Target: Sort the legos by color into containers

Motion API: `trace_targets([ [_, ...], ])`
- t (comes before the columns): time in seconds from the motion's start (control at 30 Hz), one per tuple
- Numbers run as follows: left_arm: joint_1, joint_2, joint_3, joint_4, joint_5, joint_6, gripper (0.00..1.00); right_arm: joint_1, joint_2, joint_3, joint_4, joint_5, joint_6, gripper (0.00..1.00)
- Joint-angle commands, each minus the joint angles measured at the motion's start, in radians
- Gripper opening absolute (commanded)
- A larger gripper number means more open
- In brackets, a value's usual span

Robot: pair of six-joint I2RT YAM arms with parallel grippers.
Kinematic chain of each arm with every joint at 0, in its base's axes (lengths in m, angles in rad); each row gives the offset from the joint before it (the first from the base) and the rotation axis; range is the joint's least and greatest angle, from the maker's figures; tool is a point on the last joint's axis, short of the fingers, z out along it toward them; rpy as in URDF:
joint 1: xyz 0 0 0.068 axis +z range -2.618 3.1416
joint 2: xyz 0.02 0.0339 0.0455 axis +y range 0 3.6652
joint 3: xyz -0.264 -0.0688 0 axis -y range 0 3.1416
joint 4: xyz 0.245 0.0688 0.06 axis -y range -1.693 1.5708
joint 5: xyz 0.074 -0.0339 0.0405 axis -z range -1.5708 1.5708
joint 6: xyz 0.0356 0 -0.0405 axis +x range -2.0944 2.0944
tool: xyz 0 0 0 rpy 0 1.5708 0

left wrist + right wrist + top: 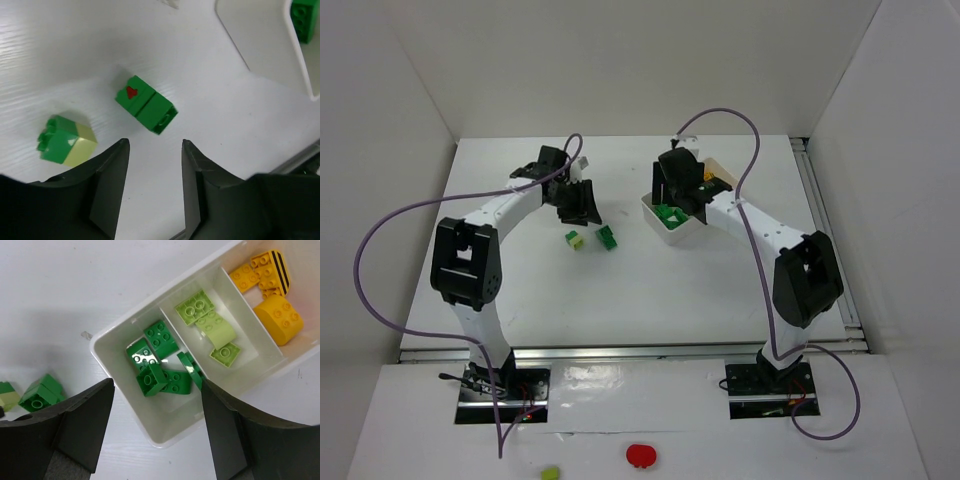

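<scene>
Left gripper part open, empty, hovering just near of the dark green brick; green-and-lime stack just left of it; both lie on the table, left of the tray; right gripper wide open, empty, above the tray's green compartment; risks: closing finger knocks the stack away; stack dropped in unsplit spoils the sort.
</scene>
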Motion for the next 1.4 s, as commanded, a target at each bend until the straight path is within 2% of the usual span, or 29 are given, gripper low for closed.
trace_targets([
  [0.0,0.001,-0.073,0.037,-0.060,-0.158,0.009,0.55,0.007,-0.042,-0.017,0.019,0.017,-0.007,0.77],
  [0.07,0.001,-0.088,0.028,-0.071,-0.171,0.009,0.57,0.016,-0.052,-0.017,0.019,0.017,-0.017,0.77],
  [0.1,0.001,-0.088,0.013,-0.071,-0.171,0.009,0.66,0.025,-0.052,-0.017,0.019,0.008,-0.017,0.77],
  [0.13,0.001,-0.088,0.013,-0.071,-0.158,-0.007,0.69,0.025,-0.052,-0.017,0.019,0.008,-0.017,0.77],
  [0.2,-0.019,-0.088,0.004,-0.071,-0.169,-0.043,0.71,0.035,-0.052,-0.017,0.032,-0.001,-0.017,0.77],
  [0.27,-0.068,-0.079,0.004,-0.071,-0.236,-0.130,0.73,0.035,-0.039,-0.017,0.032,-0.002,-0.017,0.77],
  [0.33,-0.129,-0.069,0.013,-0.071,-0.305,-0.210,0.83,0.035,-0.030,-0.008,0.032,-0.011,-0.017,0.77],
  [0.37,-0.148,-0.069,0.013,-0.082,-0.382,-0.307,0.86,0.035,-0.030,-0.008,0.021,-0.011,-0.017,0.77],
  [0.43,-0.189,-0.059,0.013,-0.082,-0.433,-0.410,0.87,0.035,-0.030,-0.008,0.021,-0.011,-0.017,0.77],
  [0.57,-0.231,-0.003,0.045,-0.095,-0.499,-0.516,0.86,0.035,-0.039,-0.017,0.021,-0.011,-0.027,0.77],
  [0.8,-0.240,0.108,0.140,-0.151,-0.546,-0.587,0.77,0.035,-0.061,-0.038,0.019,-0.011,-0.027,0.77],
  [0.93,-0.240,0.152,0.194,-0.151,-0.582,-0.578,0.70,0.035,-0.070,-0.049,0.019,-0.020,-0.027,0.77],
  [1.1,-0.240,0.166,0.221,-0.171,-0.591,-0.557,0.51,0.035,-0.070,-0.058,0.019,-0.020,-0.027,0.77],
  [1.13,-0.240,0.166,0.211,-0.171,-0.591,-0.557,0.43,0.026,-0.070,-0.069,0.028,-0.020,-0.027,0.77],
  [1.27,-0.240,0.155,0.191,-0.162,-0.591,-0.535,0.28,0.025,-0.070,-0.069,0.028,-0.029,-0.027,0.77],
  [1.37,-0.240,0.155,0.191,-0.162,-0.580,-0.500,0.28,0.025,-0.070,-0.069,0.028,-0.029,-0.027,0.77],
])
